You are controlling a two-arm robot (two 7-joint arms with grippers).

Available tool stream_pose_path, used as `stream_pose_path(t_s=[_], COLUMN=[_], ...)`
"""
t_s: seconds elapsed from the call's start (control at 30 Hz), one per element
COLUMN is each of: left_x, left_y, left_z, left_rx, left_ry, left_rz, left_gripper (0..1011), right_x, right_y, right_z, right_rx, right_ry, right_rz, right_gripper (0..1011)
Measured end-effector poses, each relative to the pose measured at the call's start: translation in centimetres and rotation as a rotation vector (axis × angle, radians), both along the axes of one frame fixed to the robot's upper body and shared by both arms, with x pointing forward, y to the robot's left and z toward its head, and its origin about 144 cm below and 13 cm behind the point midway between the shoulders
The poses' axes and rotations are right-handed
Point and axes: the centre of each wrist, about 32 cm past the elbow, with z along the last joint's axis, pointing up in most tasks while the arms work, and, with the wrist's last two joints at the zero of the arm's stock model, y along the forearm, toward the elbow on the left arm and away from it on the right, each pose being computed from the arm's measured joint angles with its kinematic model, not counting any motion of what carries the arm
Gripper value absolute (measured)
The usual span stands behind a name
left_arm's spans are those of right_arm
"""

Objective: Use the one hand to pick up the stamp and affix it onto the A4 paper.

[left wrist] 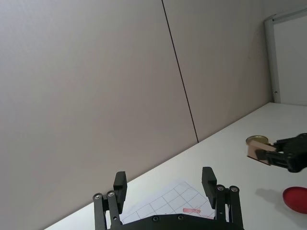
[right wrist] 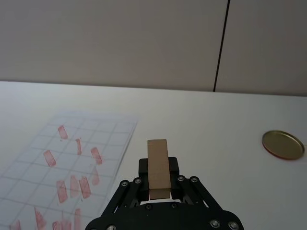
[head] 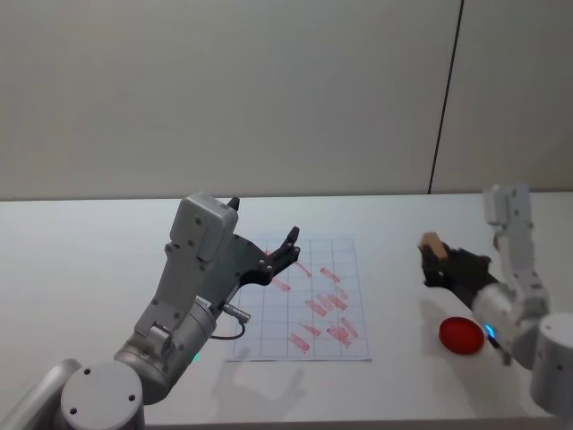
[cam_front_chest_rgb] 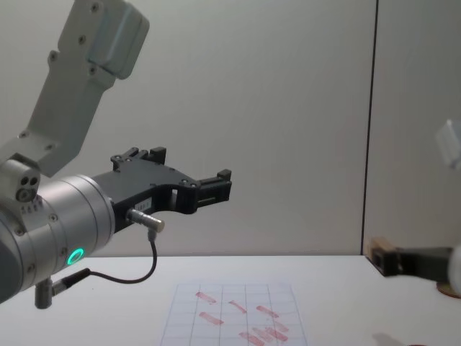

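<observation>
The stamp, a small tan wooden block, stands upright between the fingers of my right gripper, which is shut on it. In the head view the right gripper holds the stamp above the table, right of the A4 paper. The paper is a white gridded sheet with several red marks. The chest view has the stamp hanging off to the paper's right. My left gripper hovers open and empty over the paper's far part, its fingers spread wide.
A red round pad lies on the white table near my right arm. A golden round disc sits farther right of the paper. The left arm's black cable dangles above the table.
</observation>
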Motion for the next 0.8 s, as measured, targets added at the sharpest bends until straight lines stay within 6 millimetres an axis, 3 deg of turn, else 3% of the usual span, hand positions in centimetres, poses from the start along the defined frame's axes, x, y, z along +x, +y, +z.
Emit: stream_pose_path(t_s=[0.33,0.8], left_x=[0.0,0.0], left_y=[0.0,0.0], left_z=[0.0,0.0], left_rx=[0.000,0.000], left_ry=[0.000,0.000], left_rz=[0.000,0.000], left_gripper=[993,993], right_x=[-2.6,-3.8], right_y=[-2.8,-4.2], right_z=[-1.5,-3.4], right_rx=[-0.039,-0.060], right_ry=[0.079,0.153], right_rz=[-0.017,-0.025], right_gripper=[220,221])
